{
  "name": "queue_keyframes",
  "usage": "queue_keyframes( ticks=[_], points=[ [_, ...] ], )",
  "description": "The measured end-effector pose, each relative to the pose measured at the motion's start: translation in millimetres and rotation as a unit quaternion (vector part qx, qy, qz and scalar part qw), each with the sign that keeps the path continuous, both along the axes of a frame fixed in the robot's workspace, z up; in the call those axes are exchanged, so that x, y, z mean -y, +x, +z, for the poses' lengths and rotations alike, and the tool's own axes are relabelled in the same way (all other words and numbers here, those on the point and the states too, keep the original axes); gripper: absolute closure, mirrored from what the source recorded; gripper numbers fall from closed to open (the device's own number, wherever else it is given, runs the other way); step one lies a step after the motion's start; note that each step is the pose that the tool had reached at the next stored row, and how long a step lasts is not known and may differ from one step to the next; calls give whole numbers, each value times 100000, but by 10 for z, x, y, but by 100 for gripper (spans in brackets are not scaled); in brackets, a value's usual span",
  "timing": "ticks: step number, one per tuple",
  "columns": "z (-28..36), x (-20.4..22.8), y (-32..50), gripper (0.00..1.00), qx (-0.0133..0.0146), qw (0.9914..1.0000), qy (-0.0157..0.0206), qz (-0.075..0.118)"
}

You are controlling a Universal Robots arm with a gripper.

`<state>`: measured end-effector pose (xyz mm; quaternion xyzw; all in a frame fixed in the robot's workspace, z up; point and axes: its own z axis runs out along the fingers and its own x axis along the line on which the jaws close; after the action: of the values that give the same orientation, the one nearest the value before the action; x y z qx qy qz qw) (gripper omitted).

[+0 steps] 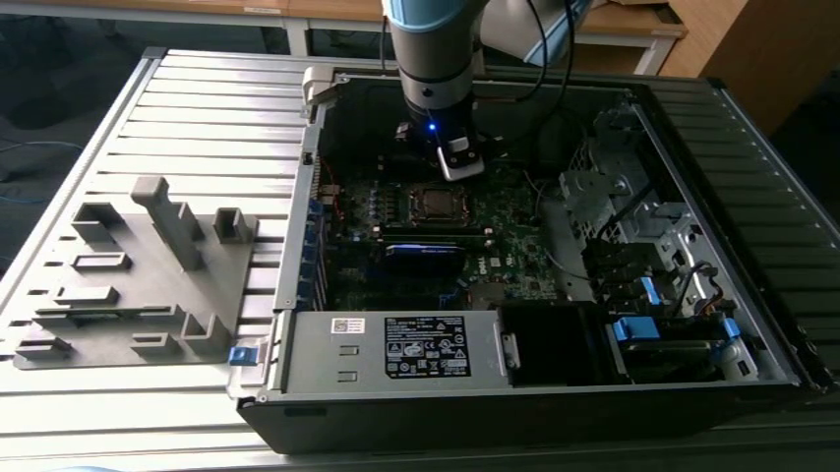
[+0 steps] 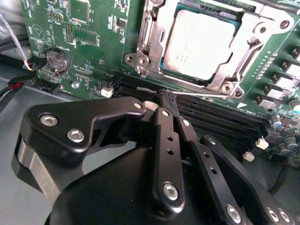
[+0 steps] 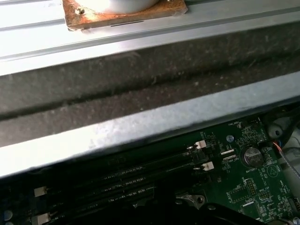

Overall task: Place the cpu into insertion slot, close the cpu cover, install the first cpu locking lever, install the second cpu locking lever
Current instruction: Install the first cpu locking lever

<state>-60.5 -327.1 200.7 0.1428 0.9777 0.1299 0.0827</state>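
The gripper [image 2: 167, 97] is hovering, fingers pressed together, tips at the thin locking lever [image 2: 206, 95] along one edge of the cpu cover [image 2: 244, 55]. The cpu [image 2: 199, 44] is sitting under the closed cover.

In the exterior view, daylight from above falls bright on the ribbed table [image 1: 197, 108], while the case interior [image 1: 525, 226] below the gripper [image 1: 455, 159] lies in shadow. A small blue light [image 1: 431, 126] glows just above the gripper. In the second wrist view, glare washes the cpu [image 2: 199, 44] pale ahead of the fingertips. In the first wrist view, the metal slats [image 3: 140, 28] are blown out white and the motherboard [image 3: 243, 187] is dim.
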Motion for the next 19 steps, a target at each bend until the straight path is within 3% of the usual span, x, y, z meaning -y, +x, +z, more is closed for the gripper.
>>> queue_keyframes(
  ticks=[19],
  points=[
    [-30,12,-14,89,213,100000,-25,-1]
  ],
)
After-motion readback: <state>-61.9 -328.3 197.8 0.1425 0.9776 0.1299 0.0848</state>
